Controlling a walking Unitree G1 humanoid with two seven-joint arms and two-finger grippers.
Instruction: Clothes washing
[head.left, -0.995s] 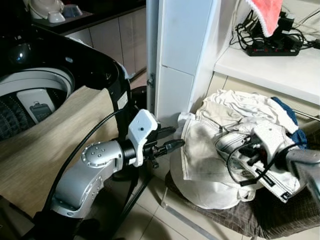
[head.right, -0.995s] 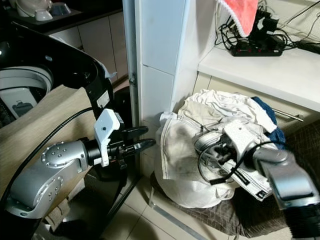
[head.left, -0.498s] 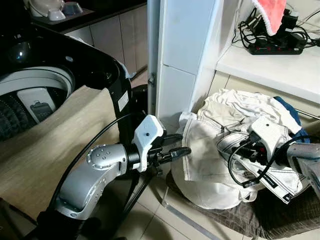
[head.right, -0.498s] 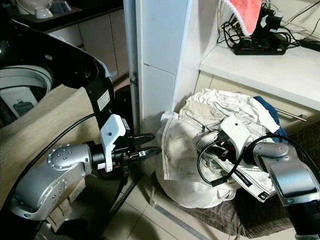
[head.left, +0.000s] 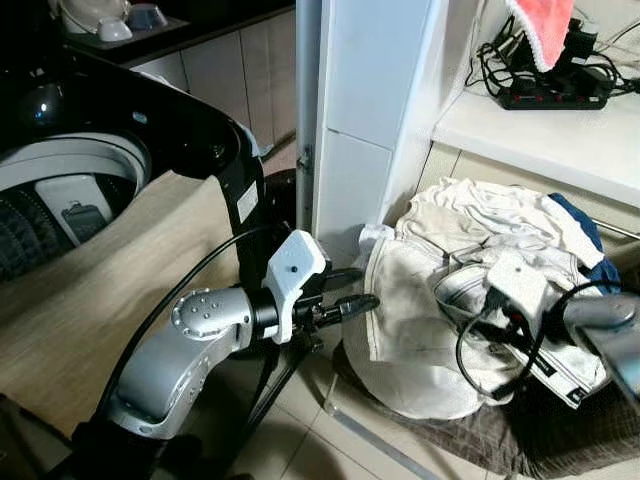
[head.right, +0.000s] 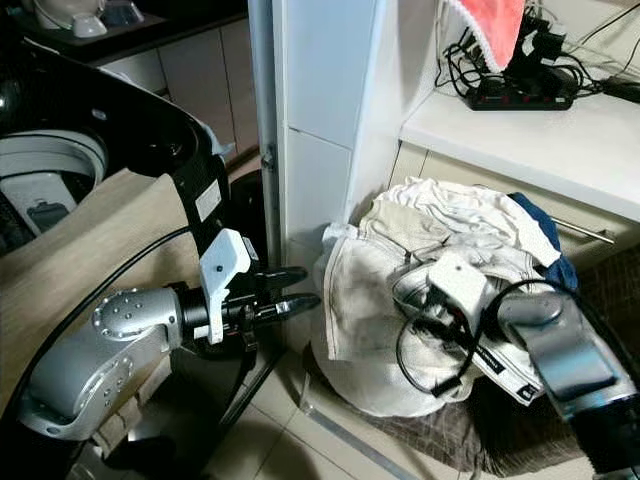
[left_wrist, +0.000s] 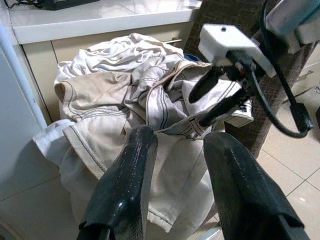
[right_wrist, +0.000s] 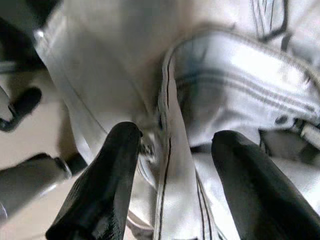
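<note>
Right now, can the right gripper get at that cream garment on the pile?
Probably yes. The right gripper is already down on the laundry pile, its open fingers straddling a raised seam fold of the cream garment, nothing between them. The left gripper hangs beside the pile, apart.

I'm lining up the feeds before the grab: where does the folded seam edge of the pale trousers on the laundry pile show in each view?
Left eye view: seam edge, right of centre, by the right gripper.
Right eye view: mid-right.
Left wrist view: centre, beyond the left gripper, seam edge.
Right wrist view: centre, between the open fingers.
Shared landmark: the laundry pile.
</note>
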